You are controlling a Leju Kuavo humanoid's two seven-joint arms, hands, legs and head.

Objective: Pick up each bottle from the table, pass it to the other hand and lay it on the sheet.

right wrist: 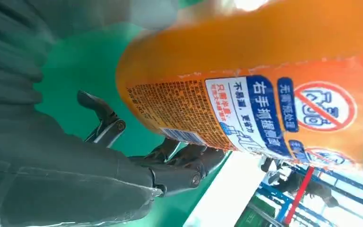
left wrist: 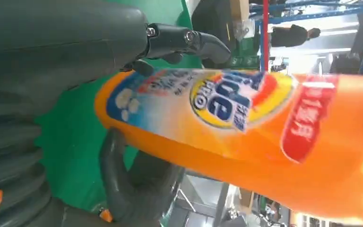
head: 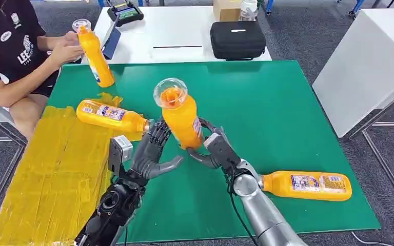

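Orange bottle [head: 181,119] upright above green table [head: 287,102], mid-handover; right hand [head: 216,150] grasping lower body, left hand [head: 154,151] fingers open against other side. Looks stiff plastic, glossy label likely slippery, probably full; grip wide body, not cap

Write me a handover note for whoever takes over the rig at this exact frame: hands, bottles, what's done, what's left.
Left hand: fingers against the raised bottle, thumb apart; a firm grip cannot be confirmed.
Right hand: fingers around the same bottle's base. The handover is in progress above the green mat.
Done: one bottle on the sheet lies on the yellow sheet.
Left: finish the pass and lay this bottle on the sheet; then the bottle lying on the mat by the right arm.
A person at the far left corner holds another bottle upright on the mat.
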